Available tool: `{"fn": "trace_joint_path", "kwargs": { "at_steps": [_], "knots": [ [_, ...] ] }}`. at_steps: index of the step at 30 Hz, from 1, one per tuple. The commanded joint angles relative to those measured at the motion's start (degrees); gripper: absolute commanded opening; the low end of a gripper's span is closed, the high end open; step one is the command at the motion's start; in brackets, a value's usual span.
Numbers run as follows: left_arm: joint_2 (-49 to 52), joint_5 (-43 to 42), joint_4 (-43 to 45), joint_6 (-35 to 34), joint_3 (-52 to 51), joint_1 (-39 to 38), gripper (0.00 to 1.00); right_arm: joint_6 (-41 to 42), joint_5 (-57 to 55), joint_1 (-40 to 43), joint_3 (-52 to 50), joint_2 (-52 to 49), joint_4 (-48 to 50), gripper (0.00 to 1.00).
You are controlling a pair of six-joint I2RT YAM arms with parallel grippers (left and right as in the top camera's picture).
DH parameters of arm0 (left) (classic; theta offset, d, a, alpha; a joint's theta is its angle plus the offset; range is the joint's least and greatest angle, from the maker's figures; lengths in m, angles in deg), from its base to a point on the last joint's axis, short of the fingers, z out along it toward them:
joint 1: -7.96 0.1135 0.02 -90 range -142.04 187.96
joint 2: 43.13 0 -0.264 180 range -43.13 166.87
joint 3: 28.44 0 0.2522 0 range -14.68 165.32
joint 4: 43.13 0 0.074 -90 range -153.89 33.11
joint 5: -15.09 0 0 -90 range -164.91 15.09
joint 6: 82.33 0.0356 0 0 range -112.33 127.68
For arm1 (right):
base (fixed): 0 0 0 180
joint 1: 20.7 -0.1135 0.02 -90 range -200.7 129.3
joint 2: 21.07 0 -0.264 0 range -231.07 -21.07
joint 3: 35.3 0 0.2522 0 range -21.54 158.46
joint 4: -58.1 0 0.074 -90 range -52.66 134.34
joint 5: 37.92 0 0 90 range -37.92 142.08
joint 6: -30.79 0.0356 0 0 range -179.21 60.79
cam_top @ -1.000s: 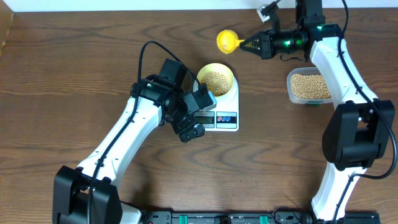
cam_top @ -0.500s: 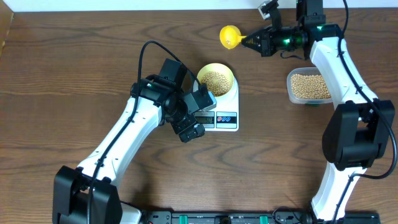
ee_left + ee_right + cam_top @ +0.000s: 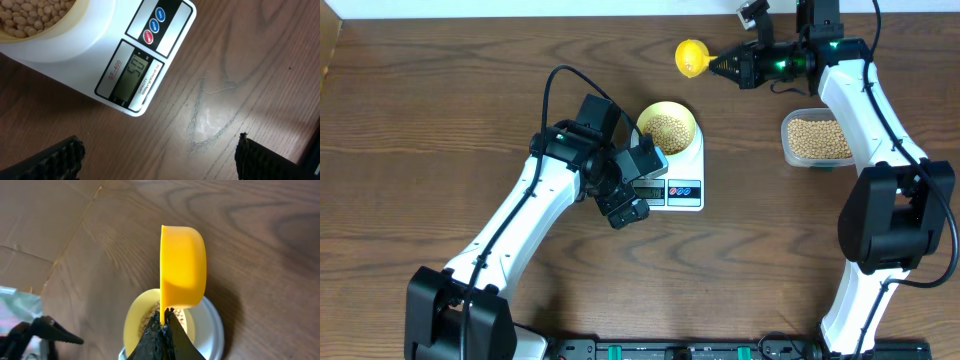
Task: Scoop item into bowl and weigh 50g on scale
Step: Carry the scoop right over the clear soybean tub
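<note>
The pale-yellow bowl (image 3: 667, 128) stands on the white scale (image 3: 684, 190) and holds tan beans (image 3: 668, 130). My right gripper (image 3: 720, 66) is shut on the handle of a yellow scoop (image 3: 691, 57), held above the table behind the bowl. In the right wrist view the scoop (image 3: 182, 270) is turned on edge over the bowl (image 3: 134, 315), and no beans show in it. My left gripper (image 3: 638, 187) hangs open by the scale's front left corner. The left wrist view shows the scale's display (image 3: 131, 75) with digits, the bowl's rim (image 3: 60, 32) and bare wood between the fingertips (image 3: 60, 156).
A clear plastic tub (image 3: 817, 140) full of beans sits at the right, under the right arm. The table's back edge meets a white wall just behind the scoop. A scuffed patch (image 3: 210, 120) marks the wood in front of the scale.
The right gripper has carried the scoop a little farther back and to the right, away from the bowl. The left arm, bowl and scale have not moved.
</note>
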Motion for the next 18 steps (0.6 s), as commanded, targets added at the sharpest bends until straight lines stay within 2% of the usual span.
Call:
{"fn": "trace_joint_path", "kwargs": {
  "at_steps": [1,5,10,18],
  "knots": [
    [0.4,-0.3,-0.1,0.3,-0.1,0.2,0.98,2.0,5.8,0.0,1.3,1.1,-0.9,0.01],
    [0.4,-0.3,-0.1,0.3,-0.1,0.2,0.98,1.6,11.6,0.9,1.3,1.1,-3.4,0.01],
    [0.4,-0.3,-0.1,0.3,-0.1,0.2,0.98,-5.8,17.5,3.9,1.3,1.1,-9.2,0.01],
    [0.4,-0.3,-0.1,0.3,-0.1,0.3,0.98,-26.9,20.3,9.1,1.3,1.1,-21.5,0.01]
  ]
}}
